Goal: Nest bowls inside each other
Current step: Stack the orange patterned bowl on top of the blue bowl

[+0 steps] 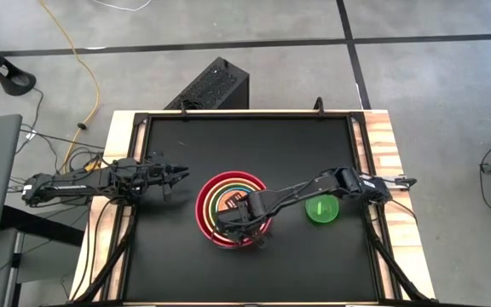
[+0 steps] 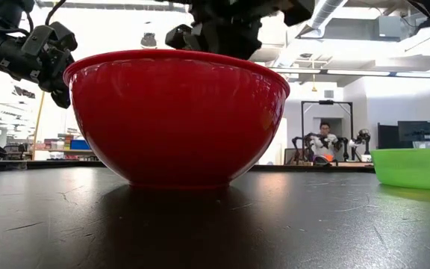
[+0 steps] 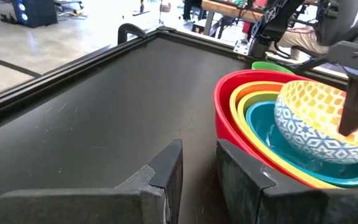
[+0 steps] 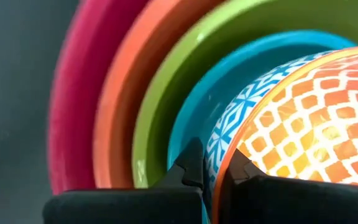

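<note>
Red, orange, olive-green and teal bowls stand nested on the black table's middle. My right gripper hangs over this stack, shut on a small bowl that is yellow-orange patterned inside and blue-white patterned outside. The smallest bright green bowl rests on its base on the table to the right of the stack. My left gripper waits open and level, left of the stack, with nothing between its fingers. My right gripper pinches the small patterned bowl's rim, one finger inside the bowl and one outside. The fingers come from above, pointing steeply down. The bowl hangs tilted, its lower side down in the teal bowl; whether it touches, I cannot tell.
The table has a raised black frame and wooden side strips. Bare black surface lies beyond and in front of the stack. In the room behind the table a person sits far off.
</note>
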Controlling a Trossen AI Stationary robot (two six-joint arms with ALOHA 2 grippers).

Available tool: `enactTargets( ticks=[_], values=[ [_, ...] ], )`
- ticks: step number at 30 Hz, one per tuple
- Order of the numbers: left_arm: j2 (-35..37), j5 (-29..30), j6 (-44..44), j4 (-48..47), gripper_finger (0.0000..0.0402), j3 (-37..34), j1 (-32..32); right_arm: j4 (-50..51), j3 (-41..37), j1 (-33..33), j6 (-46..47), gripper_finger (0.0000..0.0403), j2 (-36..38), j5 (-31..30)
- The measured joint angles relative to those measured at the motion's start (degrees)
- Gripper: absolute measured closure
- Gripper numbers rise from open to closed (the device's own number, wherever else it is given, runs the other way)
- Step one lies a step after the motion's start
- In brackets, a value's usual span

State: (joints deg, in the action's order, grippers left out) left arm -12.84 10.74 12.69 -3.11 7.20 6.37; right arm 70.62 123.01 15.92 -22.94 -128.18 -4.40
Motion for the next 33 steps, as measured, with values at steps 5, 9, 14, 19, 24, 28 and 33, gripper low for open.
enactTargets(
  ticks=[5,9,14,19,24,28,33],
  values=[
    [0.00,0.00,0.02,-0.02,0.0315,0.00,0.00,-2.22,-3.33,-0.52,0.07,0.0388,0.06,0.00],
    [-0.02,0.00,0.04,-0.04,0.0315,0.00,-0.02,-3.87,-5.63,-1.13,0.82,0.0388,0.08,-0.02],
    [0.00,0.02,0.08,-0.04,0.0315,0.00,-0.01,-4.98,-7.07,-1.83,3.03,0.0385,0.08,-0.22],
    [0.00,0.06,0.13,-0.04,0.0315,0.00,-0.02,-6.17,-7.10,-2.82,9.92,0.0358,0.08,-0.20],
    [0.00,0.09,0.19,-0.04,0.0315,0.00,0.00,-6.16,-7.09,-3.74,15.53,0.0341,0.08,-0.15],
    [0.00,0.08,0.21,-0.04,0.0315,0.00,-0.01,-6.97,-7.09,-3.74,16.90,0.0331,0.08,-0.17],
    [0.00,0.09,0.54,-0.04,0.0315,0.00,0.00,-7.09,-5.35,-3.54,18.46,0.0298,0.08,-0.19]
  ],
)
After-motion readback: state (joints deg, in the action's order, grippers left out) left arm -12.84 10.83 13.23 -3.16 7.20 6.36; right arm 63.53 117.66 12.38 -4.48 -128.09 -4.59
